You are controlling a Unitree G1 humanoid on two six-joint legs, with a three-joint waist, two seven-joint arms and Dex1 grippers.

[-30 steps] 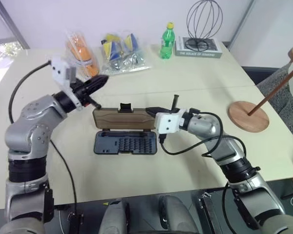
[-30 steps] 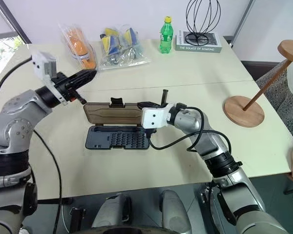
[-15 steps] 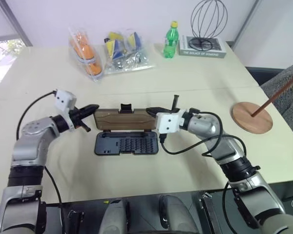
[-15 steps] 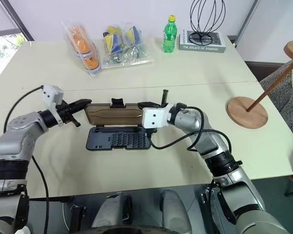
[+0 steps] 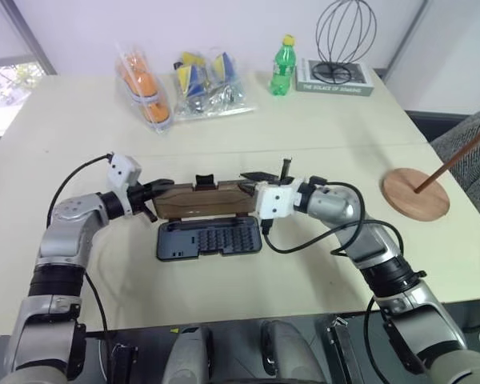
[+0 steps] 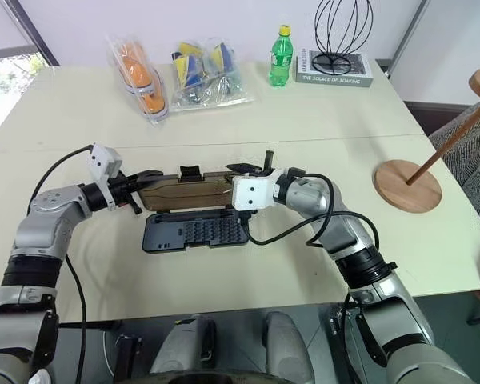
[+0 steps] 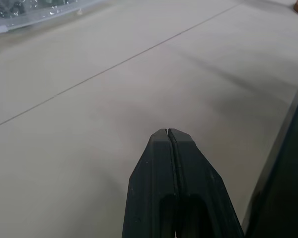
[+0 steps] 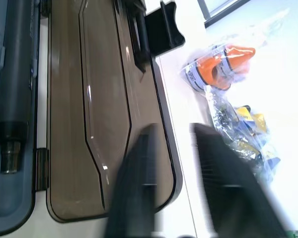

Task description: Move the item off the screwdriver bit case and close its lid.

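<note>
Step in hand: closing the lid (image 5: 202,200). The wooden stand (image 5: 420,186) is already off the bit case (image 5: 210,238); it sits well apart near the table's right edge, its rod leaning up out of frame.
Bit case: the dark grey tray lies open and flat near the front middle of the table, rows of bits showing.
Lid: the smoky-brown panel stands raised along the tray's far edge, black latch uppermost, leaning slightly, not yet folded over the tray.
Left gripper (image 5: 156,190): clenched, fingers pressed together in the left wrist view with nothing between them; its tip is at the lid's left end, touching or just beside it, I cannot tell which.
Right gripper (image 5: 254,178): at the lid's right end; the right wrist view shows its two fingers parted with the lid's edge near the gap, so it looks released rather than gripping.
Next move, as I judge it: push the lid forward and down over the tray from both ends until the latch catches, keeping the tray from sliding.
Surface: pale cream table with a seam across its middle.
Far side: two clear bags of snacks (image 5: 178,83), a green bottle (image 5: 282,54), a book (image 5: 334,79) under a wire sculpture (image 5: 346,36).
Room: white walls, a window at the left.
</note>
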